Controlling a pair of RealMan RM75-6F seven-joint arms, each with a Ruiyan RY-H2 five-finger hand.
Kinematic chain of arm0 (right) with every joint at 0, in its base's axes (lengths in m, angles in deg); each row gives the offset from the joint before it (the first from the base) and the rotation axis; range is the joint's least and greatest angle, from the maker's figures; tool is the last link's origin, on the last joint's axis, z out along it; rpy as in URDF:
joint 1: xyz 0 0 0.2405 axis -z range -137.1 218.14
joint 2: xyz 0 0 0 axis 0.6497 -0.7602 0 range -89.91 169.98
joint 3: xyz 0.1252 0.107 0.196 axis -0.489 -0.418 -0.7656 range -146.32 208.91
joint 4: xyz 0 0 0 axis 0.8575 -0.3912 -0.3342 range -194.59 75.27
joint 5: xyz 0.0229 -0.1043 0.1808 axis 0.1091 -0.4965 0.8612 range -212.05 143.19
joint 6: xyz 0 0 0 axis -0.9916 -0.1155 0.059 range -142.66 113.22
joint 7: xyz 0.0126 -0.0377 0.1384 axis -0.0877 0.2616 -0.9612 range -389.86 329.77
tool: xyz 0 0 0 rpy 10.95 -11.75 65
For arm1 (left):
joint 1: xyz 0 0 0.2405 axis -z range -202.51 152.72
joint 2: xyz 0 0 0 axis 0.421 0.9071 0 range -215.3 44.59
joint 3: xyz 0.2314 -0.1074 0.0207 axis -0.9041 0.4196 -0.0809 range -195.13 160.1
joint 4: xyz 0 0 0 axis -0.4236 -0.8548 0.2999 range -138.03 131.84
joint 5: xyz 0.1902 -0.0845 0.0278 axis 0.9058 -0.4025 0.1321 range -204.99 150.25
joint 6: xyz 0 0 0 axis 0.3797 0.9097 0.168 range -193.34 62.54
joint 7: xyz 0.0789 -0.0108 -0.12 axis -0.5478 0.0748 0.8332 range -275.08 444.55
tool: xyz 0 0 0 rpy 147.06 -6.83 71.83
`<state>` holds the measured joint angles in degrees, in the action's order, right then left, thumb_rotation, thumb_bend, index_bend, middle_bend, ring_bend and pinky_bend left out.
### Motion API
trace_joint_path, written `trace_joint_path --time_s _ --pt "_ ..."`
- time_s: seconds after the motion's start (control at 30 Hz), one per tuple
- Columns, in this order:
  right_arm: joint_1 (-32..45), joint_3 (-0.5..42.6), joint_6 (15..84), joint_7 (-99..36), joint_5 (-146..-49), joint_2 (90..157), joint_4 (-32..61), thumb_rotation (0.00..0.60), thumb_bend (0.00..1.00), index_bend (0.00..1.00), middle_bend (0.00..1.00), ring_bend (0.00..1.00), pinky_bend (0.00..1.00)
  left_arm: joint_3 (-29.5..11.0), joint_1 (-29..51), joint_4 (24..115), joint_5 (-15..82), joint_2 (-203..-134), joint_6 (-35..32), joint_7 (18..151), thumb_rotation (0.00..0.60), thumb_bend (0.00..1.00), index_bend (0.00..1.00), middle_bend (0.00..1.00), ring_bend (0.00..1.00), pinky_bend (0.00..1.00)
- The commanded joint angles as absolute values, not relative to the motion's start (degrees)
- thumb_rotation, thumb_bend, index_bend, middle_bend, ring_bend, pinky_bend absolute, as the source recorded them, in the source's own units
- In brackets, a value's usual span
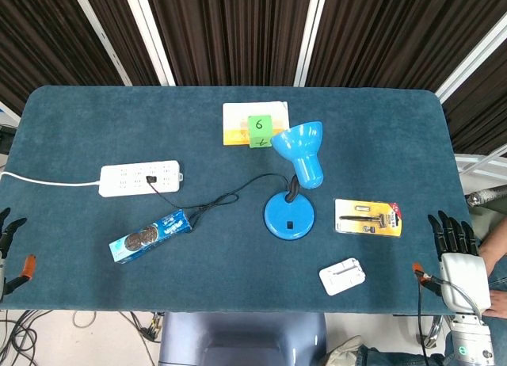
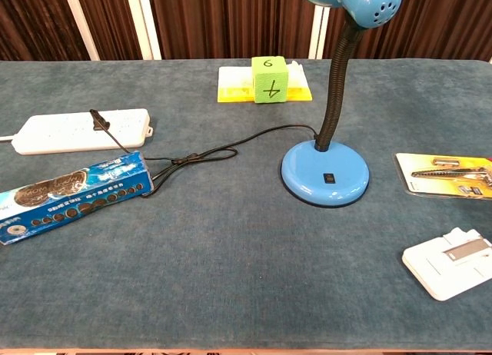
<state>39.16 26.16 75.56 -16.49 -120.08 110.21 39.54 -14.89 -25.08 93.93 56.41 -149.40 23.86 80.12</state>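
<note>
My right hand (image 1: 457, 253) hangs past the table's right front corner, fingers spread and empty, nearest the razor pack (image 1: 367, 217) (image 2: 446, 175). My left hand (image 1: 9, 243) shows only partly at the left edge of the head view, fingers apart, holding nothing, nearest the blue cookie box (image 1: 150, 235) (image 2: 68, 192). A blue desk lamp (image 1: 291, 211) (image 2: 325, 168) stands mid-table, its black cord running to a white power strip (image 1: 140, 178) (image 2: 80, 130). Neither hand appears in the chest view.
A green cube (image 1: 260, 131) (image 2: 268, 80) marked 6 sits against a white and yellow box (image 1: 240, 123) (image 2: 234, 85) at the back. A small white flat box (image 1: 342, 276) (image 2: 448, 263) lies near the front right edge. Blue cloth covers the table (image 1: 95, 120).
</note>
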Motion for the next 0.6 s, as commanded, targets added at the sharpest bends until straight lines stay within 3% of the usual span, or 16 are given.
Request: trace_joint_path --time_s 0.03,0.33,0.43,0.6 --pt "39.16 26.14 75.5 -16.64 -119.98 110.18 39.56 0.6 0.31 0.0 0.03 0.04 0.0 -14.87 -25.07 93.93 56.33 -149.41 23.81 80.08 0.6 0.42 0.16 0.0 0.0 0.0" --pt "38.67 27.43 73.59 -18.2 -121.34 108.4 41.01 0.6 0.31 0.0 0.03 0.08 0.01 -14.76 -25.09 94.15 55.98 -149.45 23.76 79.95 0.6 0.42 0.16 0.0 0.0 0.0" --pt "38.02 28.75 71.41 -18.02 -122.4 107.16 41.88 0.6 0.31 0.0 0.06 0.18 0.08 -14.83 -25.04 94.21 55.99 -149.5 23.62 79.8 0.6 0.42 0.16 0.0 0.0 0.0" --pt "34.28 28.8 63.48 -18.01 -120.42 103.43 46.21 0.6 0.43 0.0 0.25 0.37 0.23 -14.93 -24.94 94.3 56.06 -149.72 23.4 79.4 0.6 0.42 0.16 0.0 0.0 0.0"
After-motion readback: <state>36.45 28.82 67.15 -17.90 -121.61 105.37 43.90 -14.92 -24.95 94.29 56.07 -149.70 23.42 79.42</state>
